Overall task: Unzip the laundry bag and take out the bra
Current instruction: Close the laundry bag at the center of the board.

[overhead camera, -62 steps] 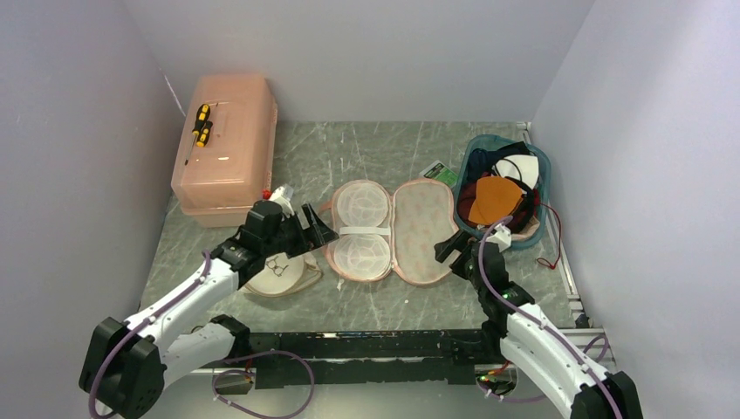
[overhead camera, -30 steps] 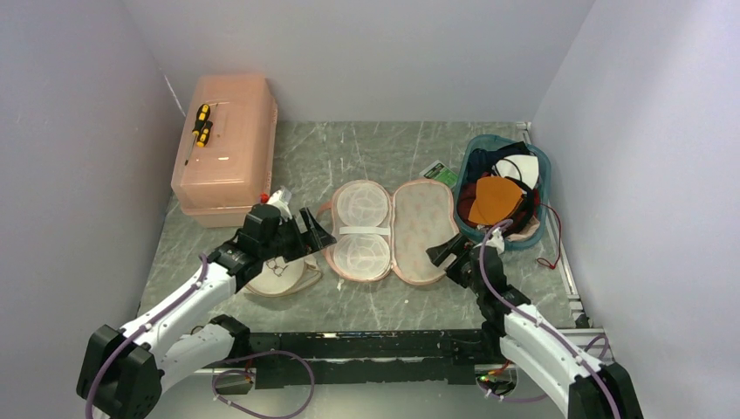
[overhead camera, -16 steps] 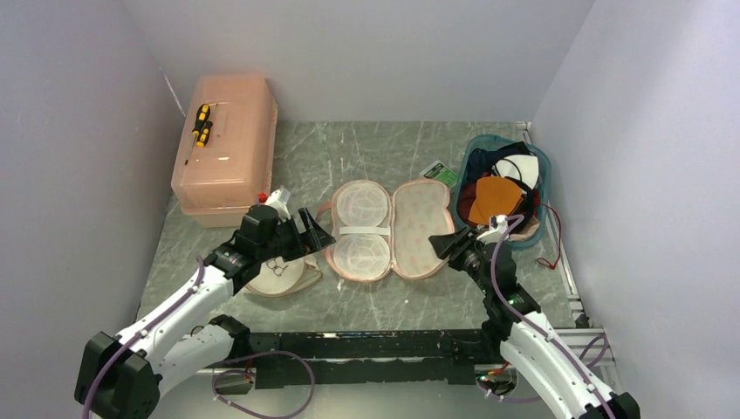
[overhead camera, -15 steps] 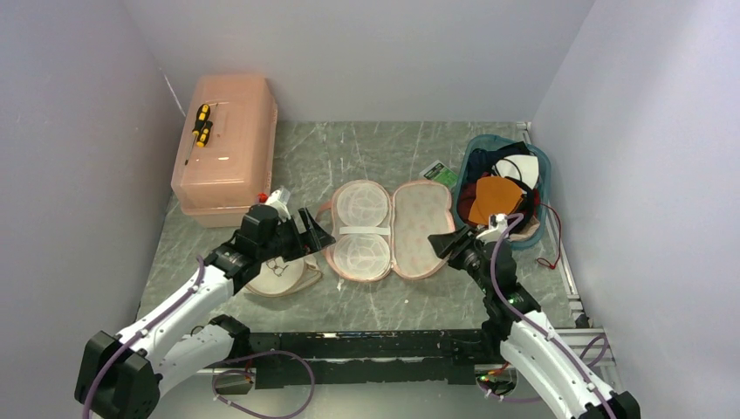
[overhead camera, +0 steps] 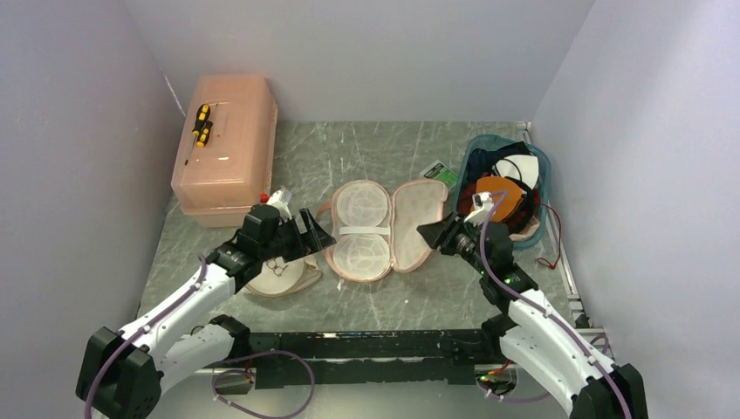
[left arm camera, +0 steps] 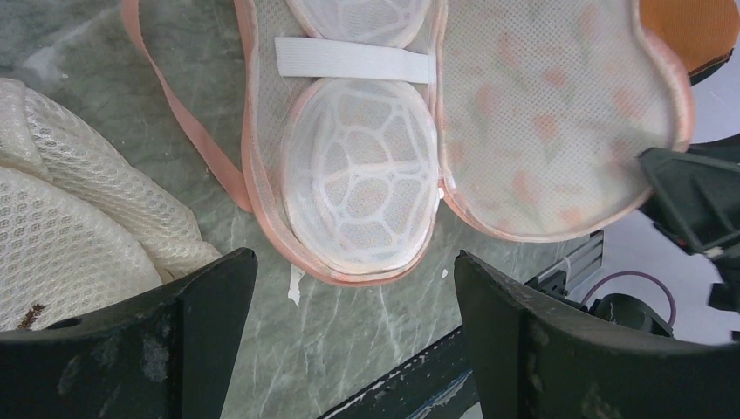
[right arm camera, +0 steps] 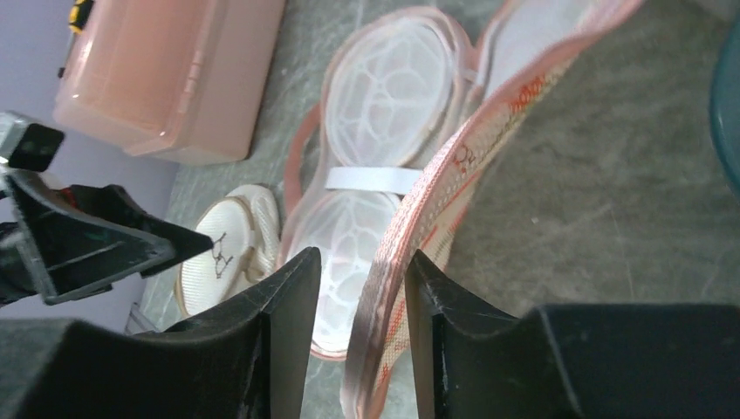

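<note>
The laundry bag (overhead camera: 277, 272), a white mesh drum with a black bra icon on its lid, lies flat and zipped at the front left; it also shows as the laundry bag (left arm camera: 78, 236) and the laundry bag (right arm camera: 222, 253). The bra is hidden. My left gripper (overhead camera: 318, 231) hovers open just right of the bag, over the table, nothing between its jaws (left arm camera: 349, 257). My right gripper (overhead camera: 429, 231) is half closed around the raised rim of a beige two-cup case's flap (right arm camera: 436, 201); the rim touches one finger, with a gap at the other.
The opened beige case (overhead camera: 362, 231) lies in the middle. A pink lidded box (overhead camera: 225, 144) with a yellow screwdriver (overhead camera: 202, 124) stands back left. A teal basket (overhead camera: 543, 170) of clothes sits at the right wall, with a green packet (overhead camera: 441, 173) beside it.
My right gripper has moved left and up to the case's right flap, its jaws have narrowed around the rim, and the flap's edge has tipped up. The left arm has stayed still.
</note>
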Robot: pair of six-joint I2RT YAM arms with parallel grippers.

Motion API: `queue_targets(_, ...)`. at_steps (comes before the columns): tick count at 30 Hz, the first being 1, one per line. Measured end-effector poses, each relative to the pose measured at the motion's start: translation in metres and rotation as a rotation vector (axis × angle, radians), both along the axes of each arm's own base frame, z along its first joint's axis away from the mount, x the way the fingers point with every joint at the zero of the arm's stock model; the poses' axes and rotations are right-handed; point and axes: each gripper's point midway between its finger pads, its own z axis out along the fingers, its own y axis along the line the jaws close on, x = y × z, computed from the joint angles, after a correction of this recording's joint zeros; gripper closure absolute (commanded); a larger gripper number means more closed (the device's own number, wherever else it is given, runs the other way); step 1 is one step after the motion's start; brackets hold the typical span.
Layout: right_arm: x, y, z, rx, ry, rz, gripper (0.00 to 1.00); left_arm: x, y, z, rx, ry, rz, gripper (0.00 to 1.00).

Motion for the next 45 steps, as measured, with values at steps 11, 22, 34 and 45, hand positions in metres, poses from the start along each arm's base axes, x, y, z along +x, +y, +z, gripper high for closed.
queue_targets(11, 0.021, 0.034, 0.052, -0.144, -0.079, 0.126, 0.69, 0.002, -0.001, -0.005, 0.006, 0.012, 0.0, 0.11)
queue_targets(22, 0.013, 0.086, 0.031, -0.431, -0.07, 0.266, 0.84, 0.001, 0.004, 0.004, 0.008, -0.02, 0.017, 0.11)
queue_targets(34, -0.008, 0.152, 0.023, -0.625, -0.2, 0.499, 0.85, -0.004, 0.024, -0.002, 0.073, -0.003, 0.096, 0.11)
queue_targets(45, -0.016, 0.188, -0.029, -0.776, -0.166, 0.66, 0.76, -0.01, 0.041, -0.004, 0.113, 0.009, 0.165, 0.11)
